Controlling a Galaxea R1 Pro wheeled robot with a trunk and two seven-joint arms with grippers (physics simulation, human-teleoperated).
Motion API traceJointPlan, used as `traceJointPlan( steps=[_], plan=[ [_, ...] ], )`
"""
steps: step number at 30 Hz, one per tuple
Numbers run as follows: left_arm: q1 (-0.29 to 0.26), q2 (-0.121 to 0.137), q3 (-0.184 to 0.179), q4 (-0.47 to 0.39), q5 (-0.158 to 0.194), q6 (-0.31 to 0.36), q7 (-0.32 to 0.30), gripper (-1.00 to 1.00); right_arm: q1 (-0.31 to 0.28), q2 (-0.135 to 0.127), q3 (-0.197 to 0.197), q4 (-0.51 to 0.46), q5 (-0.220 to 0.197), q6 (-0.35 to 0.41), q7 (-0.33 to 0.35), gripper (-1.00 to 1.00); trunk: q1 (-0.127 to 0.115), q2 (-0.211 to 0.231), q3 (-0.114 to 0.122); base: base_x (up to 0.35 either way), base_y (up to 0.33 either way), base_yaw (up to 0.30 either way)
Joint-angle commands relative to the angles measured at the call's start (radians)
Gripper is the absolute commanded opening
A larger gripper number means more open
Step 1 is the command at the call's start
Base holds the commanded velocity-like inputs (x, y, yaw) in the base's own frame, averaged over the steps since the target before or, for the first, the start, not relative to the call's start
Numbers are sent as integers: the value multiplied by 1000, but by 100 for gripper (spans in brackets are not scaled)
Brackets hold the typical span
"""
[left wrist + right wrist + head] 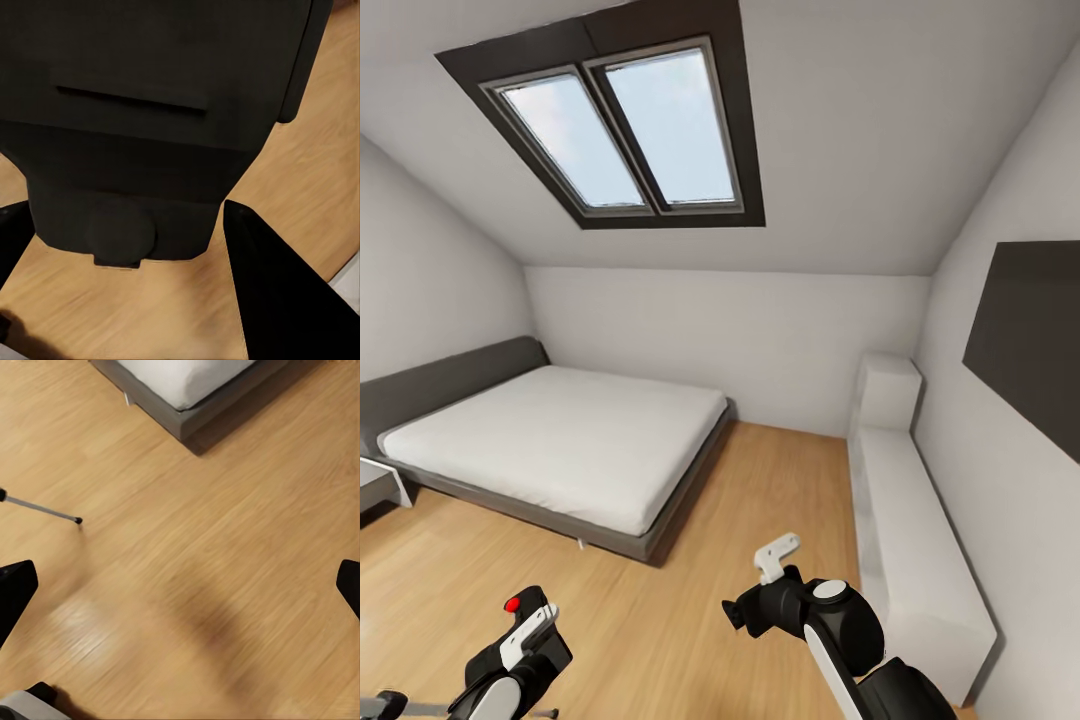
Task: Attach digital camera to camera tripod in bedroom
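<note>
Left end effector (525, 625) clamped around a load; right end effector (180, 585) spread wide

Black digital camera (142, 112), red button (512, 604); white bed (560, 440); light wood floor (210, 585).

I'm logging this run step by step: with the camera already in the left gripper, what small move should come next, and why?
Probably tilt the head down toward the floor at lower left. The left gripper is shut on the digital camera, yet of the camera tripod only a leg and a bit at the head view's corner show.
</note>
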Motion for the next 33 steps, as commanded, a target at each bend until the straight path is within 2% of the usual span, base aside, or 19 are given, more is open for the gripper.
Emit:
traceJointPlan(
  steps=[1, 9, 24, 33],
  plan=[
    [0, 1, -2, -1, 4, 2, 6, -100, 0, 0, 0, -1, -3, 5, 0, 100, 1, -1, 0, 305, 108, 0],
    [0, 1, -2, 0, 4, 2, 6, -100, 0, 0, 0, -1, -3, 5, 0, 100, 1, -1, 0, 209, 139, 0],
    [0, 1, -2, 0, 4, 2, 8, -100, -1, 0, 0, -1, -3, 5, 0, 100, 1, -1, 0, 62, 24, 0],
    [0, 1, -3, -1, 4, 2, 9, -100, -2, 0, -3, -1, -3, 5, 0, 100, 1, -1, 0, 265, 2, 0]
  ],
)
